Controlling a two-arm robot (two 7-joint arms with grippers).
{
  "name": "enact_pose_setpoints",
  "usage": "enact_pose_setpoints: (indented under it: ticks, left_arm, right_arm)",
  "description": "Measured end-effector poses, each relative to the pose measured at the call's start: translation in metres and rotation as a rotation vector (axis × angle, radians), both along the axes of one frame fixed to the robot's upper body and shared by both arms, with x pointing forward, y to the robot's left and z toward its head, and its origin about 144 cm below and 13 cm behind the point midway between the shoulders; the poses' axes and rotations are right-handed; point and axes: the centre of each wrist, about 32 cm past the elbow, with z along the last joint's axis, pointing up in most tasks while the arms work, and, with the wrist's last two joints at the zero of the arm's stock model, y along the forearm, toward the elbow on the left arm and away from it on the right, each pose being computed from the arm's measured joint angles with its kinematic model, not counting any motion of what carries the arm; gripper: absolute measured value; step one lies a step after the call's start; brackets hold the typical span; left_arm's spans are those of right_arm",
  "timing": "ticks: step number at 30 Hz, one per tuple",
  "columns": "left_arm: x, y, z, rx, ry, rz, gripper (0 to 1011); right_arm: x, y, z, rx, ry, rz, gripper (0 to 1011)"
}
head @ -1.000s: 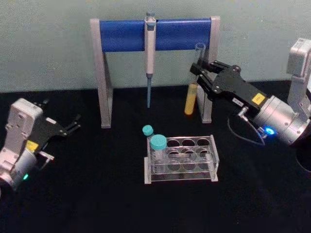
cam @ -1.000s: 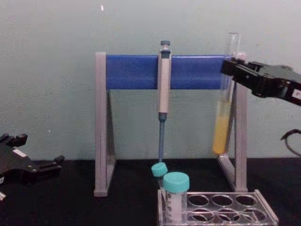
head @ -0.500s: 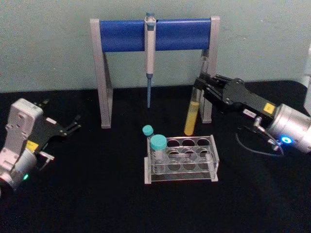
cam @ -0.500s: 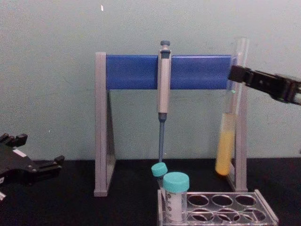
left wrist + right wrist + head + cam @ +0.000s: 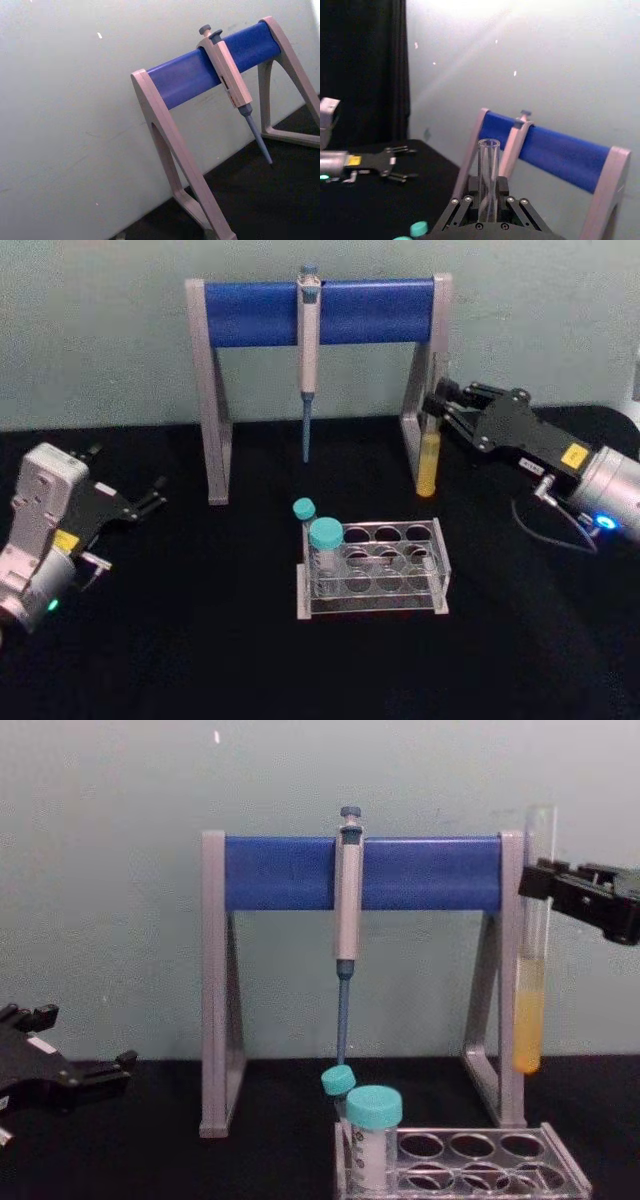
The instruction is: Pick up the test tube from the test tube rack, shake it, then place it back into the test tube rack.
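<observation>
Tube: the test tube hangs upright in the air, above and behind the back right corner of the rack. It is in no hole, and yellow liquid sits in its lower part.
Right gripper: the right gripper reaches in from right of the rack. Its fingers are clamped on the tube's upper part, and the open mouth stands clear above them.
Just changed: a second ago the tube leaned and rode higher. Half a second ago it had dipped low, close to the rack's back edge. Now it has swung out to the rack's right and stands straight.
What that means: the swings look like the shake under way. The pick-up is done and the return is still ahead.
Left gripper: the left gripper is parked well left of the rack, fingers apart and holding nothing, in the same place as before.
Rack holes: two teal-capped tubes fill its left end, and the other holes look free.
Behind the rack: the stand carries a pipette. Its right leg looks close to the tube, so a wider swing could knock it.
Next, likely: bring the tube over a free hole, keep it upright and lower it in.
</observation>
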Motion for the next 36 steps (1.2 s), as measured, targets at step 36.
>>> enact_pose_setpoints:
  ticks: [36]
  left_arm:
    - [0.0,0.0,0.0,0.0,0.0,0.0,1001]
  right_arm:
    - [0.003,-0.004,0.003,0.028,0.112,0.064,216]
